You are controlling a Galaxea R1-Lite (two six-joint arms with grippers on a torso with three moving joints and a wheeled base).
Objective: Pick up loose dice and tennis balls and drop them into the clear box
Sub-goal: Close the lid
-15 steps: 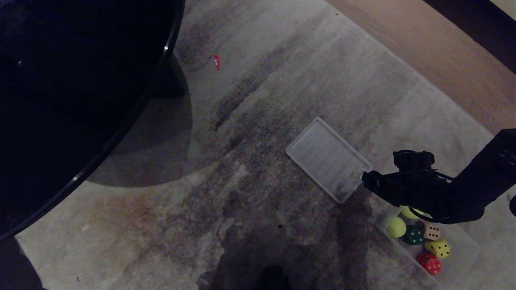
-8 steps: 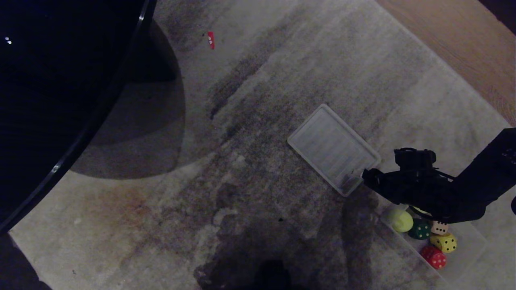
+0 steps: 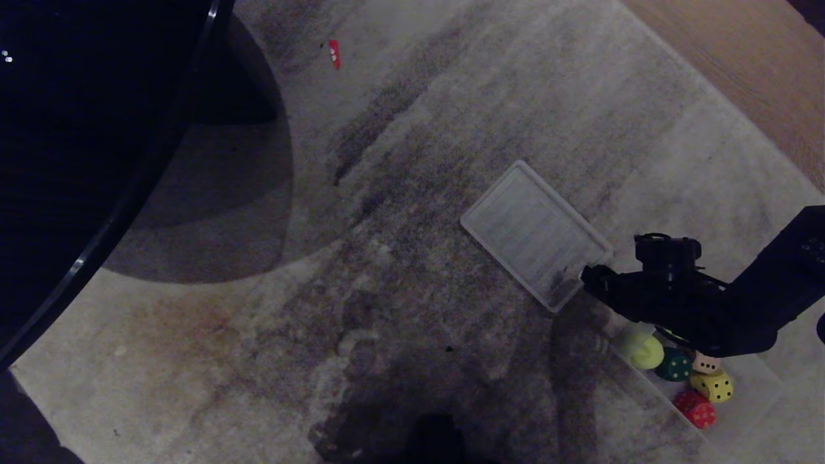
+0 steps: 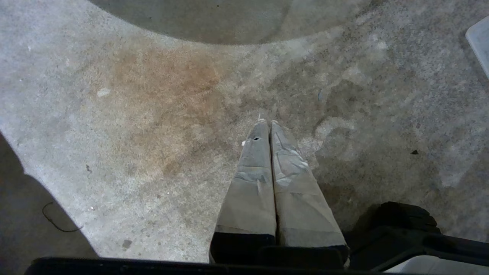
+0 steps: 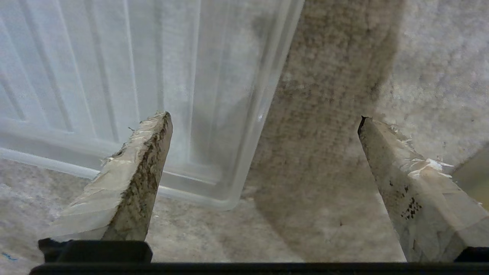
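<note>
The right gripper [image 5: 263, 122] hangs wide open and empty over the lid's [image 3: 535, 233] corner. The dice [image 3: 712, 385] and a tennis ball [image 3: 644, 351] sit in the clear box [image 3: 754, 393]. The left gripper [image 4: 267, 124] is closed.

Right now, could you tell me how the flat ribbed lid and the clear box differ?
The lid is a flat ribbed sheet with nothing on it; the clear box has raised walls and holds dice and a tennis ball. The lid lies fully in view; the box is partly hidden under the right arm, whose open right pincer hangs over the lid's corner. Both are translucent plastic on the carpet.
</note>
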